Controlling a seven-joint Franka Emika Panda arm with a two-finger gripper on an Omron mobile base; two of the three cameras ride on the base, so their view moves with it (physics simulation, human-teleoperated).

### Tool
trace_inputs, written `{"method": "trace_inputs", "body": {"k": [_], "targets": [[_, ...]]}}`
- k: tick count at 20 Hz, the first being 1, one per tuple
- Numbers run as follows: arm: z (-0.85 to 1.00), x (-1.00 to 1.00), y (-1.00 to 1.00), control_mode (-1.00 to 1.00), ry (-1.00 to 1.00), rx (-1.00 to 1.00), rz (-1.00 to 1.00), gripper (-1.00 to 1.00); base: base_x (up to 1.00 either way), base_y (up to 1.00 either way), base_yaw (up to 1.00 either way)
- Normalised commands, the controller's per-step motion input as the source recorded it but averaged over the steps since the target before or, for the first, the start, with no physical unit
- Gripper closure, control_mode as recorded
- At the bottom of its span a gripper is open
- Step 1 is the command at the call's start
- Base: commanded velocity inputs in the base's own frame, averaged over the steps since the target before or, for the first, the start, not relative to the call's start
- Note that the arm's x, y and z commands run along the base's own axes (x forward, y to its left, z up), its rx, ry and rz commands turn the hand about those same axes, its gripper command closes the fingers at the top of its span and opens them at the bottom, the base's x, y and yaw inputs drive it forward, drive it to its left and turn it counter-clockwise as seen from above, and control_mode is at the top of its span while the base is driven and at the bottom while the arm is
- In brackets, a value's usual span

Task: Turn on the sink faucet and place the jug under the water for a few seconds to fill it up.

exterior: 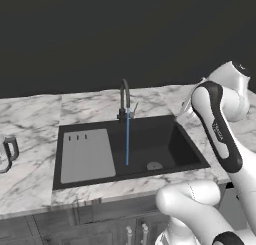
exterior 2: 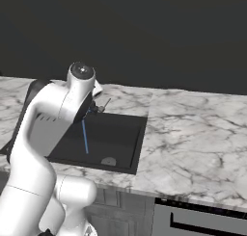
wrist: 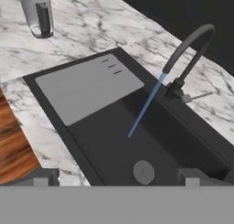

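Left base view: faucet (exterior: 124, 100) is on, water (exterior: 127, 139) runs straight down into the sink (exterior: 165, 149) and lands left of the drain (exterior: 154, 165). So step one looks done, I'd say; the step in hand is fetching the jug (exterior: 7, 152). It stands upright on the bench (exterior: 30, 179) at the far left edge of the picture, well apart from the stream, with the grey drainboard (exterior: 86, 154) between it and the water. My arm is up on the right side of the sink.

Right base view: arm blocks the left part of the sink; water (exterior 2: 84, 136) shows as a thin blue line just beside the arm, drain (exterior 2: 108, 161) is visible below it, and a bit of the faucet lever pokes out (small, hard to read).

Hand view: camera looks down over the sink. Jug (wrist: 37, 13) is at top left on the bench (wrist: 91, 26), dark handle facing me. Tool (wrist: 116, 176) has its tips wide apart at the bottom, nothing between them, holding nothing.

Next move, my call: swing left across the drainboard (wrist: 89, 86), come down on the jug, close on the body or the handle, keep it upright, then carry it under the water (wrist: 145, 106).
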Motion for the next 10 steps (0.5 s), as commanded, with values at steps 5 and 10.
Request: {"method": "trace_inputs", "body": {"k": [5, 10], "targets": [[0.0, -0.5, 0.0, -1.0, 0.0, 0.0, 0.0, -1.0, 0.0, 0.0, 0.0], [0.0, -0.39, 0.0, 1.0, 0.0, -0.02, 0.0, -1.0, -0.1, 0.01, 0.0]]}}
